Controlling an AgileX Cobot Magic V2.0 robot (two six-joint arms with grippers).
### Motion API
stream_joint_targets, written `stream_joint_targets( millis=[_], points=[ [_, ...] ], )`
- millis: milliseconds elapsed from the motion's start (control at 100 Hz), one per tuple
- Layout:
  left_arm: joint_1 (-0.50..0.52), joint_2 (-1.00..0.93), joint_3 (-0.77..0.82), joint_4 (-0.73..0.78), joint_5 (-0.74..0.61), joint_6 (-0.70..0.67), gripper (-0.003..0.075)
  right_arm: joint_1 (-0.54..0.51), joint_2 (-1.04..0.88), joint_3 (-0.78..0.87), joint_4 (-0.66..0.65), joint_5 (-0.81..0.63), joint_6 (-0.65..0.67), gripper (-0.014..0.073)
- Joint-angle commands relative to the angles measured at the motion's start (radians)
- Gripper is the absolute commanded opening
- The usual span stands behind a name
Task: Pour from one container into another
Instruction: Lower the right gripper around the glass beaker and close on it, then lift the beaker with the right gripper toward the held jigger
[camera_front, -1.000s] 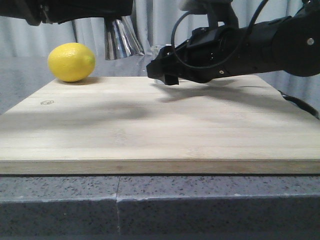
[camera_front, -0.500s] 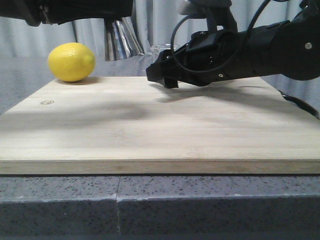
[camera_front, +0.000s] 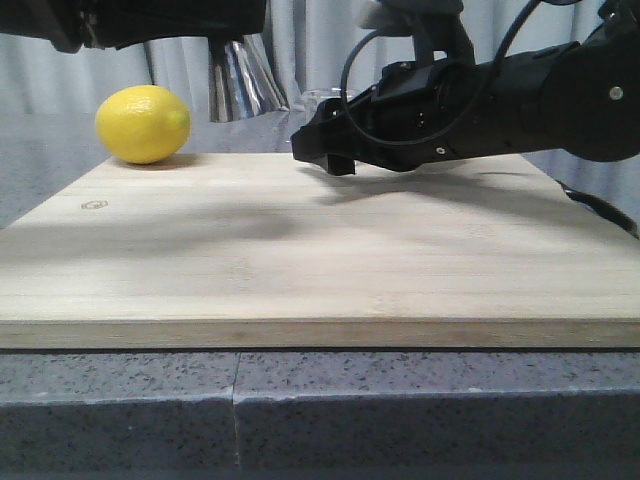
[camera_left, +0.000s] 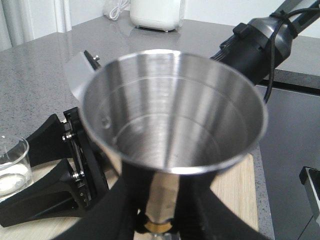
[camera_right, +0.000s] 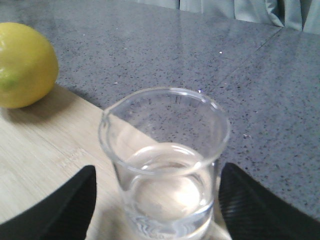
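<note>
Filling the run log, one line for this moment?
left gripper: shut on jigger, aloft | right gripper: open around beaker | beaker: on board | pour: not begun

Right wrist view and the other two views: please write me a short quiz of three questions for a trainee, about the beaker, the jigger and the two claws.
1. True or false: the small clear glass beaker lies on its side.
2. What does the left claw hold? A: the glass beaker. B: the tall shiny steel hourglass-shaped jigger. C: nothing.
3. Fill the gap: the right claw is ___, one finger at each side of the beaker, without touching it.

Key: 1 false, it stands upright on the pale wooden board; 2 B; 3 open.
</note>
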Motion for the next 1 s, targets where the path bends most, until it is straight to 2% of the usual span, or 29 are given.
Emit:
stream_joint_targets(
  millis=[0,780,990],
  points=[
    [-0.009,-0.028,-0.031,-0.065,0.065,-0.007,-0.0019,-0.001,-0.042,-0.029,0.006,-0.083,-0.001,0.0457],
    [-0.009,-0.028,-0.031,-0.061,0.065,-0.007,-0.0019,-0.001,-0.042,-0.029,0.006,-0.089,-0.001,0.0234],
    [-0.009,-0.028,-0.031,-0.061,0.065,-0.007,-0.0019,-0.001,-0.042,-0.029,0.006,-0.091,-0.001,0.0225]
  ],
)
